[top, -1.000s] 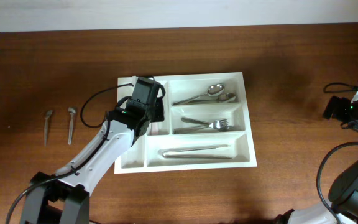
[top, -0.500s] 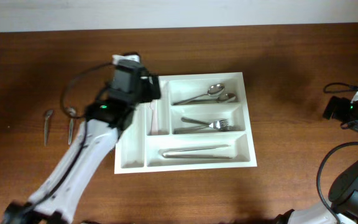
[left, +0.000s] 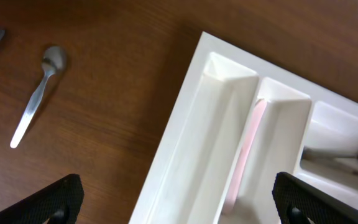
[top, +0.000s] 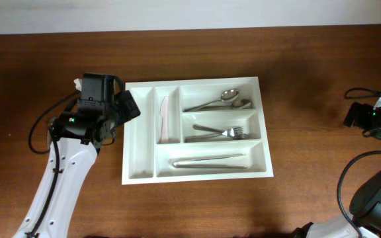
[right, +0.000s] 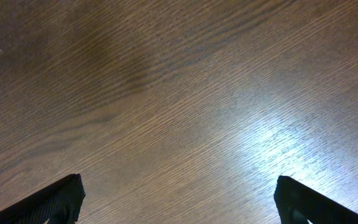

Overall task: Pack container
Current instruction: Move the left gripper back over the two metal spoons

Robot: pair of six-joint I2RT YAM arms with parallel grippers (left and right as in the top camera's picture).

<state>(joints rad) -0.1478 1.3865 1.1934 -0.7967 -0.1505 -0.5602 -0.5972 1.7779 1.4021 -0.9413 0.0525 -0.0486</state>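
Overhead, change: your left hand [top: 116, 118] has pulled back off the tray [top: 197, 179] and now stands wide open, holding nothing. The pale knife [top: 165, 119] it left lies in the second narrow slot, so that piece looks packed.
Worktop, left: two loose spoons [left: 37, 96] wait, likely next.
Tray, mid-worktop: first slot bare; wide slots hold packed spoons [top: 220, 99], forks [top: 220, 132], a long silver piece [top: 210, 161].
Right hand [right: 179, 202]: wide open, empty, far right.

your container [top: 204, 177] is a large white plastic tray, rectangular, lying flat on the bench [top: 309, 132] near centre, long sides running 9 to 3 o'clock. two narrow slots sit at its 9 o'clock end, three wide ones stacked toward 3 o'clock. cutlery [top: 220, 134] lies in four of them.
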